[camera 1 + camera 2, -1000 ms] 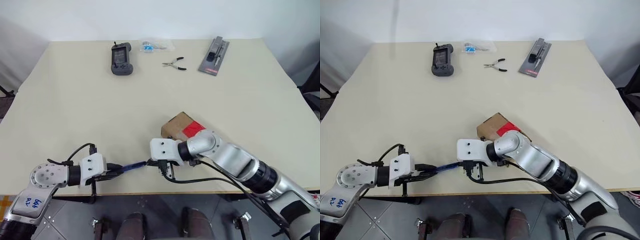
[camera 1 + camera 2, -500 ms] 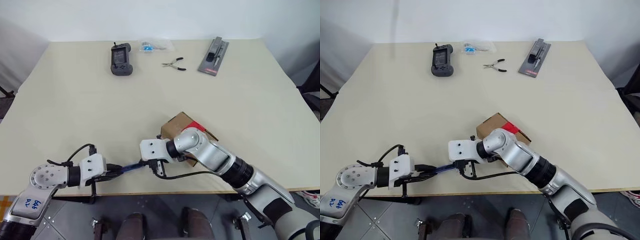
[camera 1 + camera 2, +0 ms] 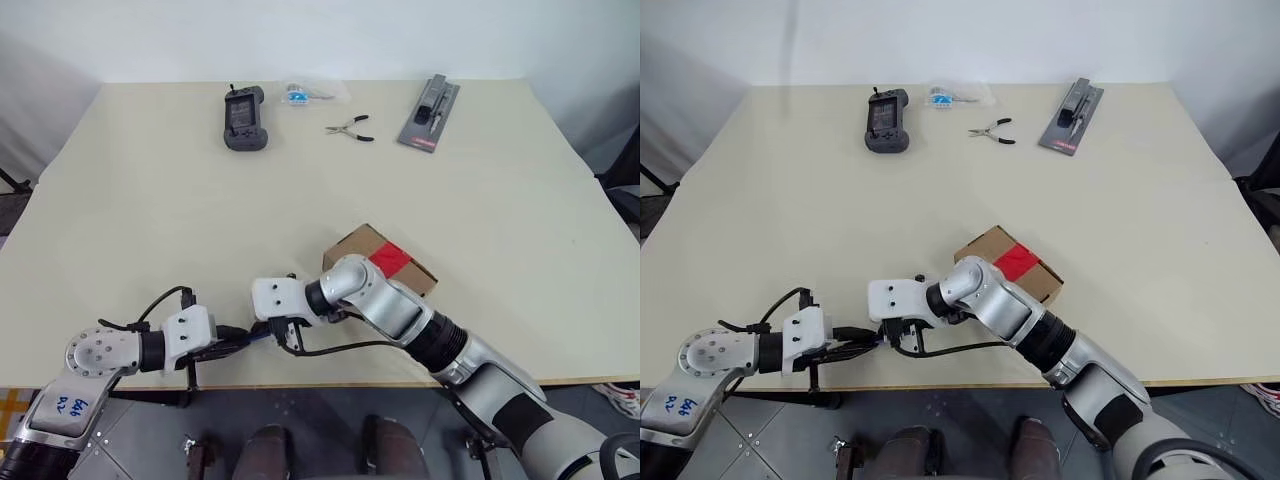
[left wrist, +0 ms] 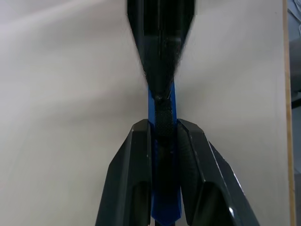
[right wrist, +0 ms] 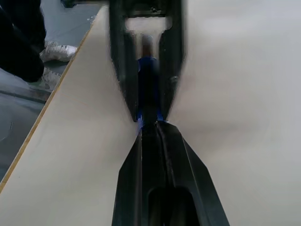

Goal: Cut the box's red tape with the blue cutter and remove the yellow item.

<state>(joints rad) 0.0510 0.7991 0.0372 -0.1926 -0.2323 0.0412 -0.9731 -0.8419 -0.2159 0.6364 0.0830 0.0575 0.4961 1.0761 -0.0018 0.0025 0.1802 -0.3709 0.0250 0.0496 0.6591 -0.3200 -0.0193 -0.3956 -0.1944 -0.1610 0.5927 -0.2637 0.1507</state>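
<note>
A slim blue cutter, pen-like with a black ribbed slider, is clamped between the left gripper's black fingers near the cream table's front edge, left of the box. The right gripper, fingers pressed together, meets the cutter's slider. The small brown corrugated box wears a bright red tape strip across its top
</note>
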